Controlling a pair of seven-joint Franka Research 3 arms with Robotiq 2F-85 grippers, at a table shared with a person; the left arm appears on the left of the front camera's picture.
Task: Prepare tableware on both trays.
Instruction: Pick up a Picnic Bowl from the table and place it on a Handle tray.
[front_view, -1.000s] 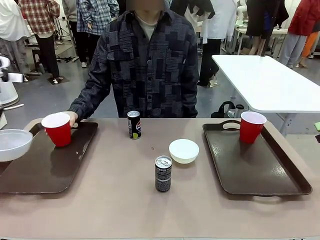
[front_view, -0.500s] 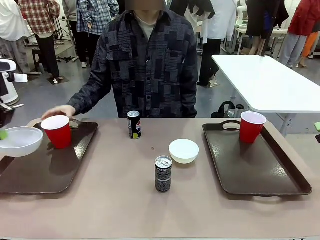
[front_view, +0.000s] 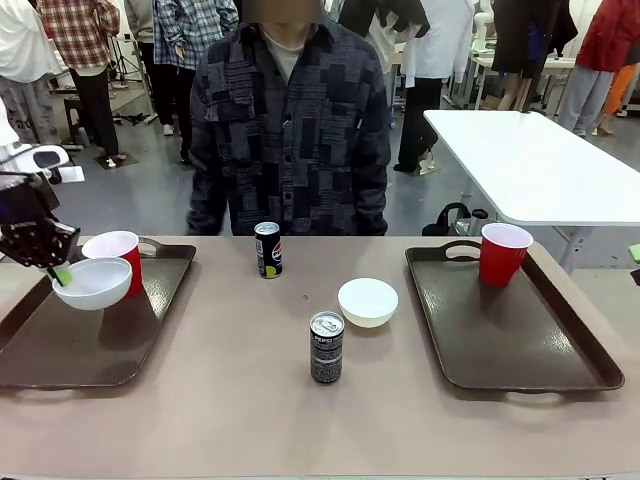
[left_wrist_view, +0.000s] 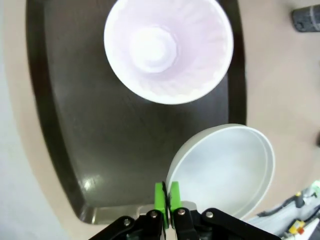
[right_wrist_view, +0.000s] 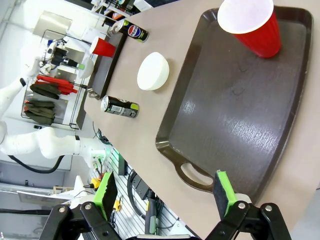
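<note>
One pale bowl, clamped at its rim in the left tool, has moved in from the frame's left edge to hang over the left tray beside the red cup, now released by the person; set-down judged imminent; right tool spread apart.
</note>
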